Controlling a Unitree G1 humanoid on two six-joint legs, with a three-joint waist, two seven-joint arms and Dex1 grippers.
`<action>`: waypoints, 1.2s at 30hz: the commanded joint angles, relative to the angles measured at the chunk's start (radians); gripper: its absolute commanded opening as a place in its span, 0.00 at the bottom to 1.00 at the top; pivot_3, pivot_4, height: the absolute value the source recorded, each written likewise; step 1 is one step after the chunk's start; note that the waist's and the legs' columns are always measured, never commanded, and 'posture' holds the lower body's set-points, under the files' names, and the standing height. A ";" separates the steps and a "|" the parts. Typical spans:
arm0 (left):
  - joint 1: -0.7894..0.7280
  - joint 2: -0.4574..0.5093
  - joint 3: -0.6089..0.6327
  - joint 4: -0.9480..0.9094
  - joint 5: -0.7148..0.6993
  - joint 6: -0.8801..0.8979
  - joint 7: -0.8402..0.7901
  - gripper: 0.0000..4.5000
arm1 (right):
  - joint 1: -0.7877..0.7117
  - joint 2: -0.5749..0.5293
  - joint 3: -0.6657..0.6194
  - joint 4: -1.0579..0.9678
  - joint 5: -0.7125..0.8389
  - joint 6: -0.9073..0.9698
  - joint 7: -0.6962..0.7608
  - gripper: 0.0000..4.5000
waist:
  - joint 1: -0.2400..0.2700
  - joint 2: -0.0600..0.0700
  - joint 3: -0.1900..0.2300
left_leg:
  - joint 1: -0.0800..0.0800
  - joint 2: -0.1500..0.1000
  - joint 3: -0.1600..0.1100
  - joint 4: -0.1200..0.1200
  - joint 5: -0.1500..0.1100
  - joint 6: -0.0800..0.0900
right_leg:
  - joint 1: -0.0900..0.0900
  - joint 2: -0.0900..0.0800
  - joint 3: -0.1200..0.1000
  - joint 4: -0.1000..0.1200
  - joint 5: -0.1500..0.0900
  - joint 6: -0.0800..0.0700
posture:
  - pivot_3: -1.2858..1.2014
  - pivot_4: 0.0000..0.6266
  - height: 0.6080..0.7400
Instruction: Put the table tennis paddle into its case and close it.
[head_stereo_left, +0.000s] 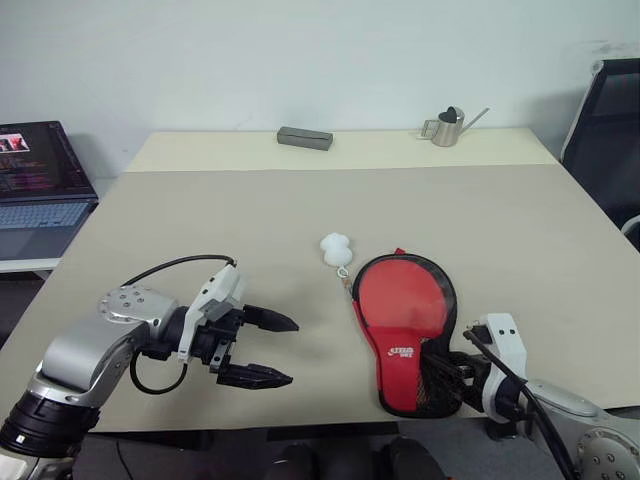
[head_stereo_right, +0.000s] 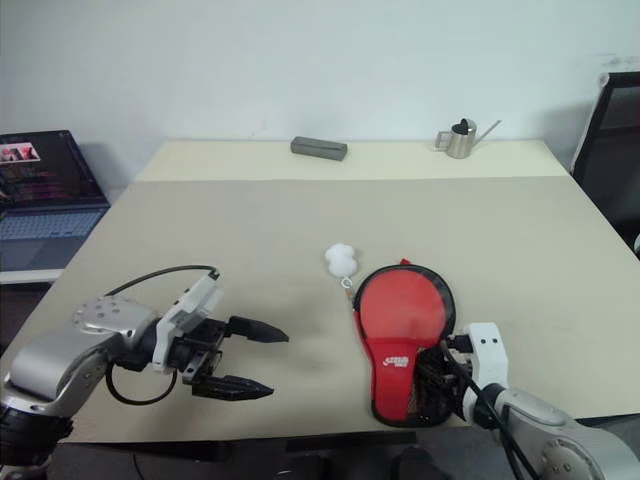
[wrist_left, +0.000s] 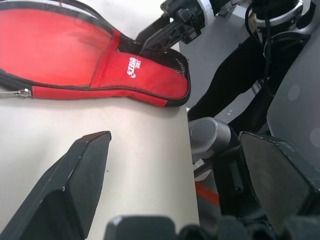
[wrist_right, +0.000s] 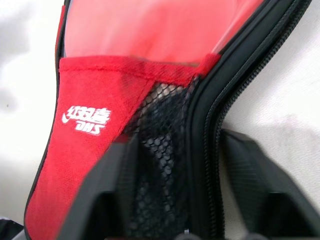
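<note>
The case (head_stereo_left: 405, 310) lies flat near the table's front right edge, black mesh and zip around a red panel with a white logo (wrist_right: 85, 120). Its white pom-pom (head_stereo_left: 336, 248) rests on the table just past the round end. The paddle's red face (wrist_right: 165, 30) shows inside the round part; its handle is hidden. My right gripper (wrist_right: 172, 145) is at the case's narrow end, open, with one finger on each side of the black mesh and zip edge. My left gripper (head_stereo_left: 293, 352) hovers open and empty over the table left of the case, pointing toward it.
A grey block (head_stereo_left: 304, 137) and a small metal watering can (head_stereo_left: 447, 127) stand at the far edge of the beige table (head_stereo_left: 300, 220). A laptop (head_stereo_left: 40, 190) sits on a side surface at the left. A black chair (head_stereo_left: 610, 130) is at the far right.
</note>
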 joint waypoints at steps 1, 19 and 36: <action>0.000 0.001 0.014 -0.011 0.001 -0.017 -0.002 1.00 | -0.015 0.020 -0.065 -0.028 -0.008 -0.043 0.014 0.70 | 0.000 0.000 0.000 | 0.000 0.000 0.000 0.000 0.000 0.000 | 0.000 0.000 0.000 0.000 0.000 0.000 | 0.52 0.24 1.00; -0.014 -0.023 0.054 0.005 0.002 -0.012 0.075 1.00 | -0.117 -0.223 0.133 0.134 -0.076 -0.697 0.327 0.99 | -0.003 0.000 0.000 | 0.001 0.002 0.002 0.000 0.000 0.000 | 0.000 0.003 0.002 0.000 0.001 -0.001 | 0.52 0.24 1.00; -0.022 -0.109 0.161 0.095 0.149 -0.079 0.429 1.00 | -0.365 -0.316 0.363 0.495 -0.118 -0.849 0.529 0.99 | -0.001 0.000 0.000 | 0.001 0.003 0.002 0.000 0.000 0.000 | 0.000 0.003 0.003 0.000 0.002 -0.002 | 0.52 0.24 1.00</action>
